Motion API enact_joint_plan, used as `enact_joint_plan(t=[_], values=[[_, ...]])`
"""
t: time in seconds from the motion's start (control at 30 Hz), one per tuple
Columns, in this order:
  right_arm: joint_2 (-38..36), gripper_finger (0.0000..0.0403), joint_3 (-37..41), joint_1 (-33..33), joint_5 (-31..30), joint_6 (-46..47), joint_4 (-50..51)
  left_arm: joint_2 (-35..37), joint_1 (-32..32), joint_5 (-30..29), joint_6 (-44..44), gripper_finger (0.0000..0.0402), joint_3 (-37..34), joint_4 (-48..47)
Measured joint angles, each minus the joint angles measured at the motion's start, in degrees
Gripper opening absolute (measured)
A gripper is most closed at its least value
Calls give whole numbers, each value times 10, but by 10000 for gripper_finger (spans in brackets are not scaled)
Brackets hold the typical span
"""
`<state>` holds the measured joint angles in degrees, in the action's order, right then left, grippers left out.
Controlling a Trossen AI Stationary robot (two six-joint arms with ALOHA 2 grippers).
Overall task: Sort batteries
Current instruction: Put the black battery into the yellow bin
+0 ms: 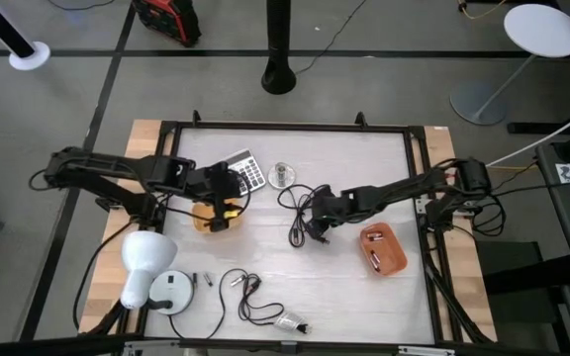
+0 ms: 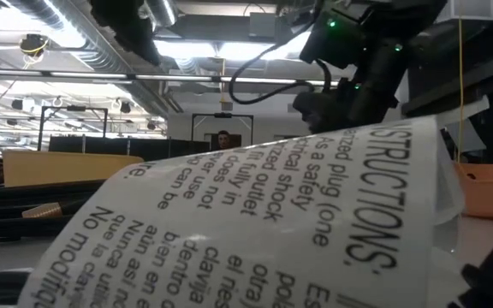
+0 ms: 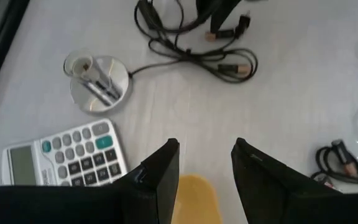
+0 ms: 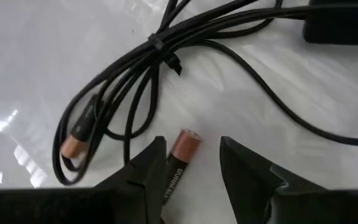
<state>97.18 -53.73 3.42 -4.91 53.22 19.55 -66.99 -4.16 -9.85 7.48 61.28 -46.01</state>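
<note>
- Right gripper (image 4: 191, 171): at mid-table, low over the white surface beside a bundle of black cable (image 4: 129, 81). Fingers apart, one on each side of a battery, not clamped on it.
- Battery (image 4: 180, 155): dark body with a copper-coloured end, lying on the table between the right gripper's fingers, just beside the cable bundle.
- Left gripper (image 3: 205, 180): over the yellow dish (image 1: 213, 216) on the left half of the table, near the calculator. Fingers apart, holding nothing.
- Yellow dish, in the left wrist view (image 3: 194, 198): its rim shows between the left fingers; its contents cannot be told.
- Orange tray (image 1: 385, 249): right half of the table, well apart from the right gripper; batteries (image 1: 373, 239) lie in it.
- Calculator (image 1: 246, 170): far side of the table, just beside the left gripper.
- Round silver disc (image 1: 283, 175): next to the calculator, with small objects resting on it.
- Further small batteries (image 1: 201, 281): near edge of the table, beside a round white object (image 1: 172, 291).
- Second coil of black cable (image 1: 250, 297): near edge, centre.
- White lamp head (image 1: 144, 259): near left corner.
- Printed instruction sheet (image 2: 255, 214): covers much of the low view and hides much of the table.
</note>
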Motion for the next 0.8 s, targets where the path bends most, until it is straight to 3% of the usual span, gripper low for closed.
enact_joint_plan(t=[0.23,0.47,0.8], values=[[30,144,-11,18,11,66,5,31,0,0,-3,136,-42,-4],[59,137,-13,30,-16,81,9,61,0,0,-1,136,-78,0],[65,13,-11,31,-64,55,5,95,-1,0,11,136,-105,4]])
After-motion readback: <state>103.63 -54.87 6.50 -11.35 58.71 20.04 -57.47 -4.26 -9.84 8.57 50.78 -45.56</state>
